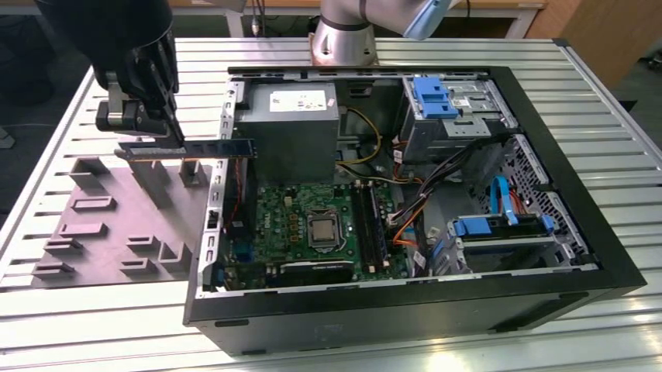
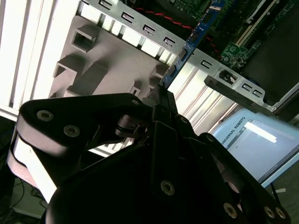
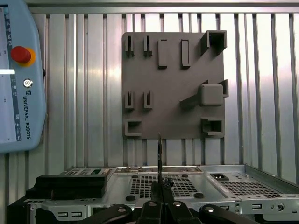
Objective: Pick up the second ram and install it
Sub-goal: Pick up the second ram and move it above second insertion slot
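Upper left, exterior view: the black gripper is clamping the middle part of the second ram, a thin dark strip, level above the light grey plastic fixture plate. A good carry probably means holding it level. The silver case wall is standing between it and the long black slots of the green motherboard.

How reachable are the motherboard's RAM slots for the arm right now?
Probably reachable: the case is open, and the RAM slots lie uncovered, with cables just to their side. The tool holds the second ram outside the case.
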Robot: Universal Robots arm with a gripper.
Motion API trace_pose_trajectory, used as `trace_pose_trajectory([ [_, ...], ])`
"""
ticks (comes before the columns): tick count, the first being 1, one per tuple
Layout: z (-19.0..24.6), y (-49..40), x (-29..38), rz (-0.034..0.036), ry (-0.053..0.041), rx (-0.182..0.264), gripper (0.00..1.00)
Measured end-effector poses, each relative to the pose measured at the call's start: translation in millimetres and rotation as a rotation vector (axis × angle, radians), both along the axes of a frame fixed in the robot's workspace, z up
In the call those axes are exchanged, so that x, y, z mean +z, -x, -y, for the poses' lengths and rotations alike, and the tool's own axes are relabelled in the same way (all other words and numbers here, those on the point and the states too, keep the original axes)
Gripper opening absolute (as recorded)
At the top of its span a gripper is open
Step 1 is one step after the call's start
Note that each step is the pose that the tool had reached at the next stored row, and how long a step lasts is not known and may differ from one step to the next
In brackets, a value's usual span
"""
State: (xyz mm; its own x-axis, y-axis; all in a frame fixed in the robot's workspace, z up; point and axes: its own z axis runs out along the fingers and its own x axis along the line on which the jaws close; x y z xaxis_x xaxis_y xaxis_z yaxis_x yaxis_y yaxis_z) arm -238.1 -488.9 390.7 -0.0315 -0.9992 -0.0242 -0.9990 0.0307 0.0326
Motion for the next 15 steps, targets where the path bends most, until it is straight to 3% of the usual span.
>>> trace_pose_trajectory([
  [15,0.0,-4.6,0.0,0.0,0.0,0.0,0.12],
])
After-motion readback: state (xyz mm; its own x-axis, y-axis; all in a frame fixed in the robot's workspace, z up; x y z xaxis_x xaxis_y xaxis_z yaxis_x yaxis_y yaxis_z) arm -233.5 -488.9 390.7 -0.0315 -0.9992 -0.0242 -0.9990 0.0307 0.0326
